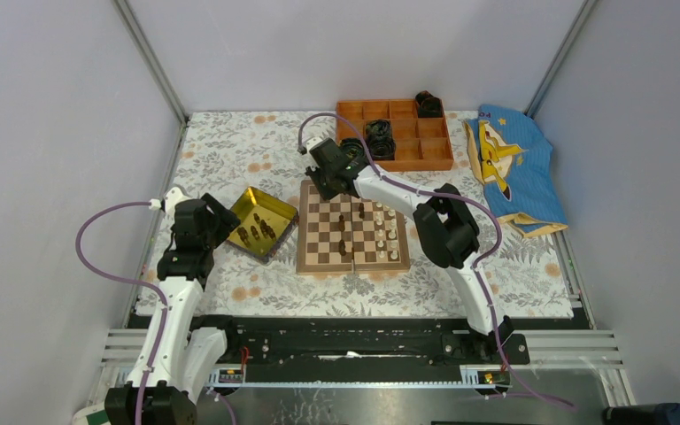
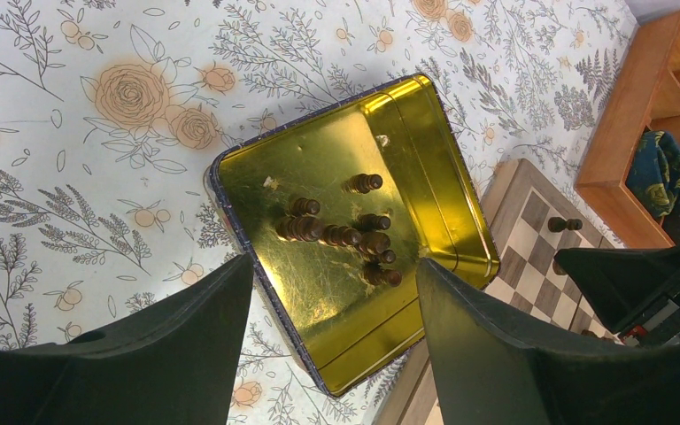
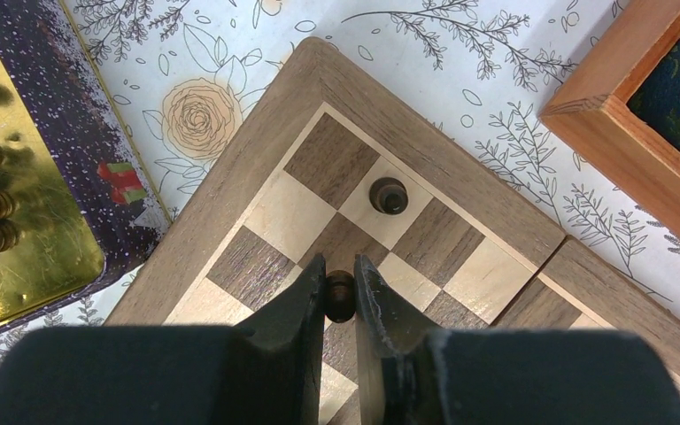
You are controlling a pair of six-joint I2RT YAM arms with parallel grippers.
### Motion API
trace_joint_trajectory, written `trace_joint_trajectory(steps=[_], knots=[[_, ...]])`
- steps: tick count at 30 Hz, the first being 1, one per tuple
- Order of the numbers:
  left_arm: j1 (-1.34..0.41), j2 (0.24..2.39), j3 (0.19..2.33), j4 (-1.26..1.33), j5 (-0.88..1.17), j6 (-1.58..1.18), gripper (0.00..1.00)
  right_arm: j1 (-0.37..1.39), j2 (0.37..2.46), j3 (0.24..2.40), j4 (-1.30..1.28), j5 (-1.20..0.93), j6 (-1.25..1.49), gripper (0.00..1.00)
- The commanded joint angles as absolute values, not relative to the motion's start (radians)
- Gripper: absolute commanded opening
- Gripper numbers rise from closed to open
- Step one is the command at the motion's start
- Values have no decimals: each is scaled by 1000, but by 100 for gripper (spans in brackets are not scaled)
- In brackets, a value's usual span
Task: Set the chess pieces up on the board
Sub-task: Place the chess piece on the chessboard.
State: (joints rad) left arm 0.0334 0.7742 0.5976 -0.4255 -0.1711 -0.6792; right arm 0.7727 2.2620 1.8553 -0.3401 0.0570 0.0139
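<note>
Between right jaws: dark chessman (image 3: 340,296) pinched, for seating near board (image 3: 460,177) corner | under spread left jaws: gold tray (image 2: 434,150) holding spare chessmen (image 2: 341,236)

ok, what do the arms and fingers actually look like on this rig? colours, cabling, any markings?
Both are alike. Left arm and right arm: white links with bulky black joint housings. A lilac cable loops loosely alongside each arm. Left fingers and right fingers: matte black, broad at the root, tapering to blunt tips. No markings visible on either.
</note>
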Motion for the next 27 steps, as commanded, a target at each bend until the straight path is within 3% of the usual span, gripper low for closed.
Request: trace_joint_trajectory(steps=[1,27], knots=[[28,770,588,-381,-160,-680,75,782,2269,1911,-342,32,21,8],[28,777,587,-373,-153,-681,76,781,2309,1934,-339,26,18,8]])
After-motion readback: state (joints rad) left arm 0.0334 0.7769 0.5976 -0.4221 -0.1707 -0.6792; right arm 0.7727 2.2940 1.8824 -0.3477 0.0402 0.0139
